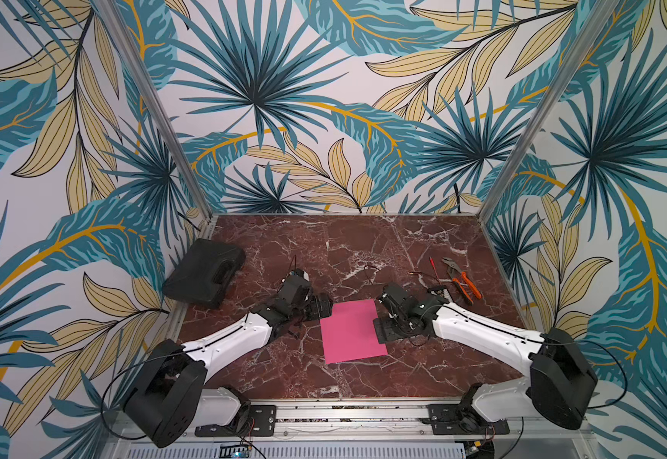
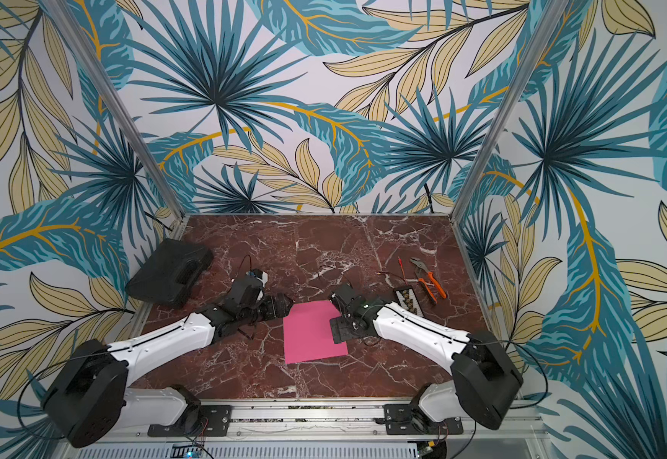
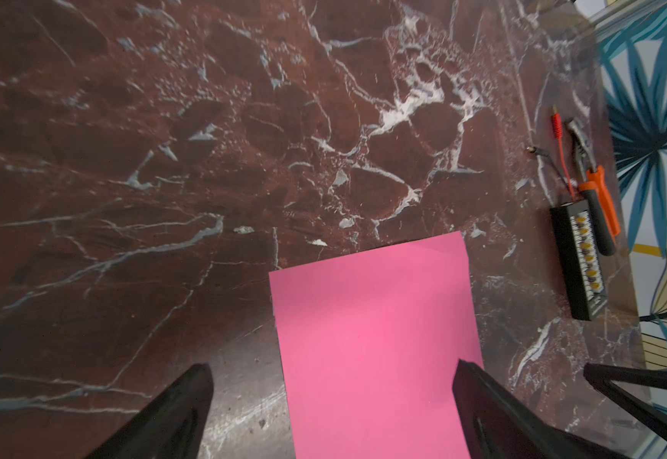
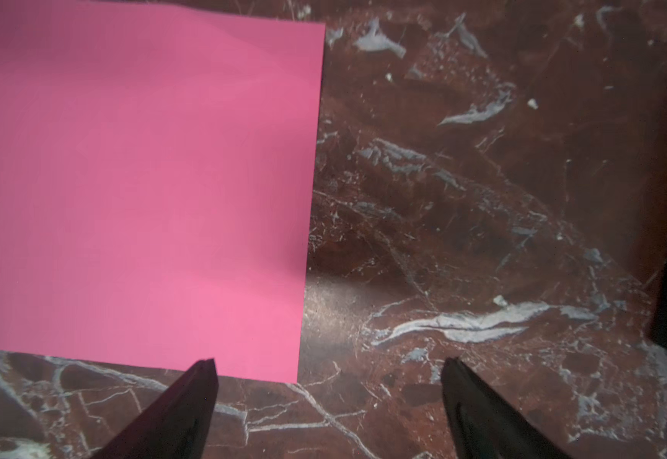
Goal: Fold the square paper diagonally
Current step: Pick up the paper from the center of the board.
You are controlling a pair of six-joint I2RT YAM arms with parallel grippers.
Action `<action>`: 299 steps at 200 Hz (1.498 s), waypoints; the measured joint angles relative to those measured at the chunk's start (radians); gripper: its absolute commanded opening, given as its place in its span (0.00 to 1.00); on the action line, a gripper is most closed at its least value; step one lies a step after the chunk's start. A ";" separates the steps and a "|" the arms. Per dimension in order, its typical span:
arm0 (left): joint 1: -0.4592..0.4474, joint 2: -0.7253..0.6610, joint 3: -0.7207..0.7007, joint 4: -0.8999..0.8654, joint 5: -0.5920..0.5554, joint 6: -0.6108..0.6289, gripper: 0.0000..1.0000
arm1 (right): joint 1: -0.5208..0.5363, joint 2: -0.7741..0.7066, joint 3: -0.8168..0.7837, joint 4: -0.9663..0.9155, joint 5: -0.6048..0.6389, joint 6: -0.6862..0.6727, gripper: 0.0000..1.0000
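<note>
The square paper point(image 1: 351, 332) point(image 2: 312, 334) is a bright pink sheet that lies flat and unfolded on the marble table, between the two arms. My left gripper point(image 1: 319, 312) point(image 2: 280, 312) hangs low at the sheet's far left corner. In the left wrist view this gripper point(image 3: 332, 365) is open, with one finger over the paper point(image 3: 375, 337) and one over bare table. My right gripper point(image 1: 383, 332) point(image 2: 339, 332) sits at the sheet's right edge. In the right wrist view it point(image 4: 329, 361) is open and holds nothing. A corner of the paper point(image 4: 145, 190) lies just ahead of one fingertip point(image 4: 208, 367).
A black case point(image 1: 204, 274) lies at the table's left edge. At the back right lie orange-handled pliers point(image 1: 463, 280), a thin red tool point(image 1: 433, 266) and a black strip with yellow contacts point(image 3: 578, 258). Leaf-patterned walls enclose three sides of the table.
</note>
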 measured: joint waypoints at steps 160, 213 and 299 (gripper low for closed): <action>-0.035 0.254 0.121 0.016 0.042 0.069 1.00 | 0.032 0.199 0.033 -0.039 0.055 0.055 0.84; -0.045 0.296 0.137 0.090 0.131 0.081 1.00 | 0.056 0.212 0.045 -0.033 0.058 0.054 0.84; -0.055 0.310 0.115 0.151 0.269 0.109 0.59 | 0.058 0.206 0.037 0.007 0.047 0.053 0.85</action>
